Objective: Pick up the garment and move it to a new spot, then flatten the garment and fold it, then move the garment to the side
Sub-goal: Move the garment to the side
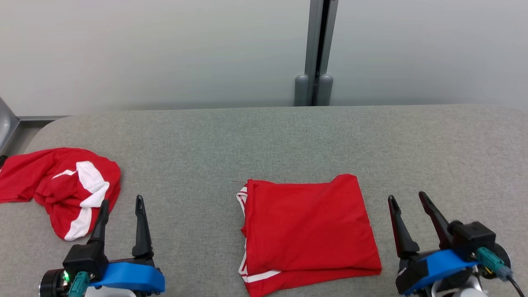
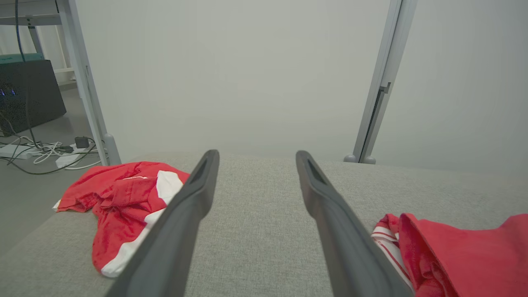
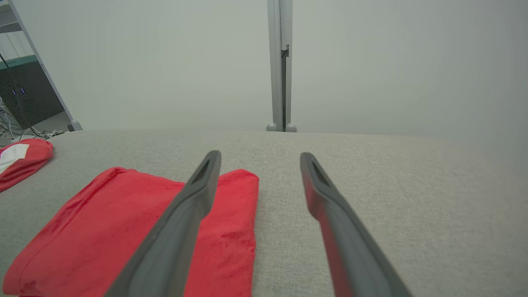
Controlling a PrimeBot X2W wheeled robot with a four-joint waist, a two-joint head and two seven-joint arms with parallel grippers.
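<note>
At the far left, a crumpled garment (image 1: pixel 62 185), red with white panels, is seen in a loose heap directly on the grey surface (image 1: pixel 264 140), not in any bin or basket. It lies just beside the left gripper (image 1: pixel 122 201), on that gripper's outer side and a little ahead of its fingertips; the outer finger does not touch the cloth. The left gripper is held wide open, and nothing is gripped between its fingers. Further right, between the two grippers, a folded garment (image 1: pixel 309 231) is laid flat as a near-square red packet, its white-striped edge turned toward the left gripper and its plain folded edge turned toward the right gripper (image 1: pixel 407 196). No clear long axis is shown, though the packet seems to run slightly longer away from the robot. The right gripper is likewise spread wide and empty, and it is placed just beside the packet's near edge, while the left gripper is well apart from it. The folding is judged to be done, so the move to the side is judged to remain. For that move the right gripper is the nearer one, with the packet lying to its inner side. A short sideways reach and a pinch through all the layers would be called for.
</note>
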